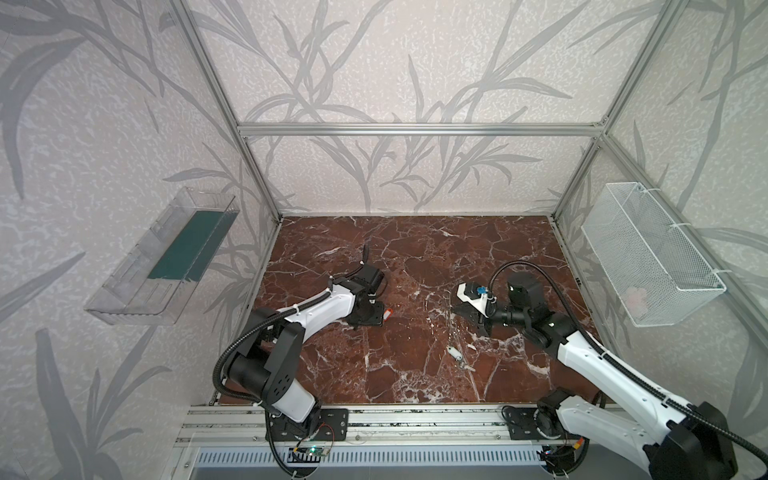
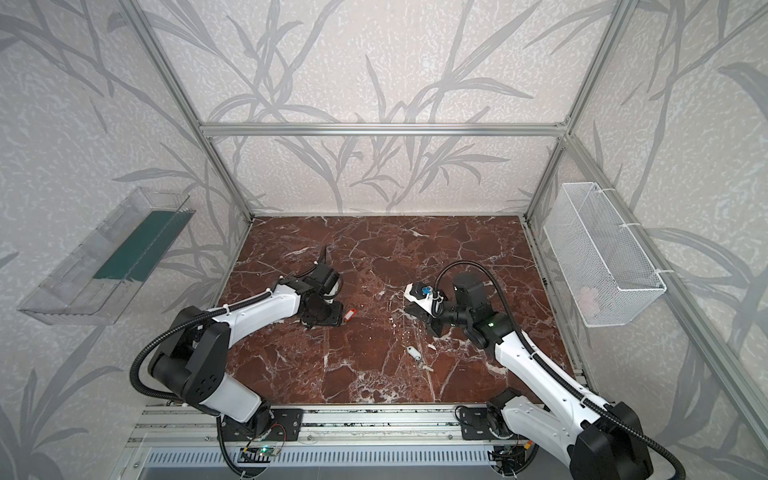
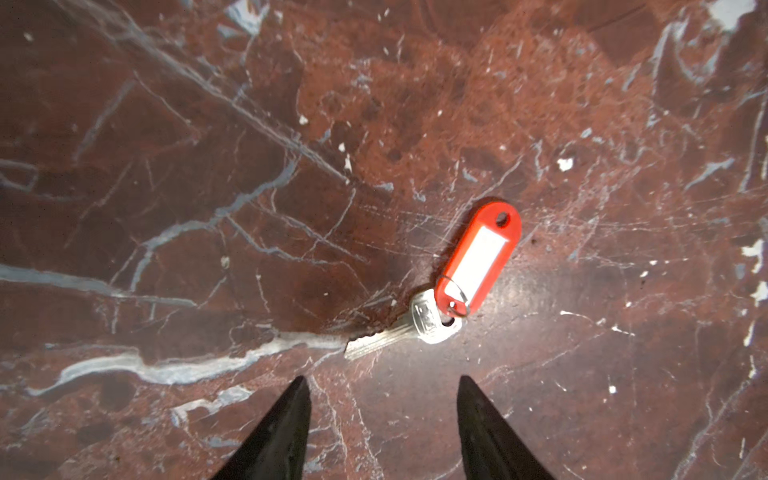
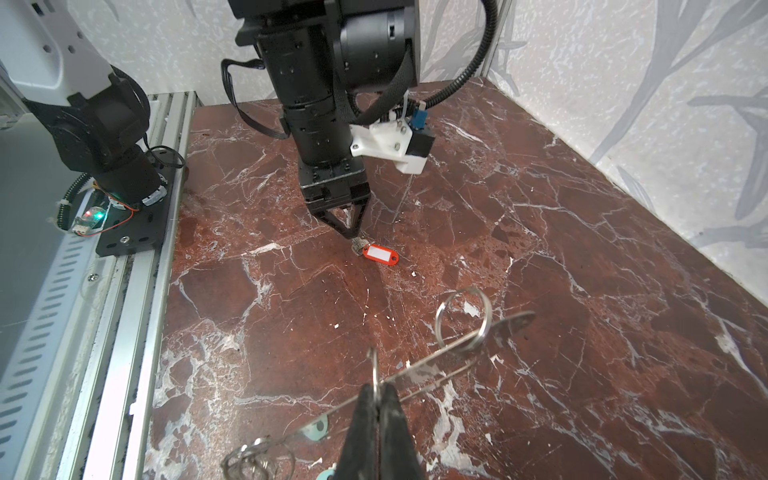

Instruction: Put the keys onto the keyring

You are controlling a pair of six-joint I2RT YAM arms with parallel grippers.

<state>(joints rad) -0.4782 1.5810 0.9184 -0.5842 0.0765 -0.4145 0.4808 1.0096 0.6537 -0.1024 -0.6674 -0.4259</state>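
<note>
A silver key with a red-orange tag [image 3: 482, 257] lies flat on the marble, its blade [image 3: 374, 338] pointing toward my left gripper [image 3: 382, 380]. That gripper hangs just above it, open, with nothing between its fingers; the right wrist view shows its tips [image 4: 351, 235] right by the key. The red tag [image 1: 387, 314] [image 2: 350, 314] peeks out beside the left wrist in both top views. A second key with a white tag [image 1: 454, 352] [image 2: 412, 352] lies nearer the front. My right gripper [image 4: 378, 388] is shut on the keyring [image 4: 436, 361], a thin metal plate seen edge-on carrying wire rings [image 4: 463, 316].
A clear plastic bin [image 1: 162, 257] hangs on the left wall and a white wire basket [image 1: 648, 253] on the right wall. An aluminium rail [image 1: 374, 419] runs along the table's front edge, and walls close the other three sides.
</note>
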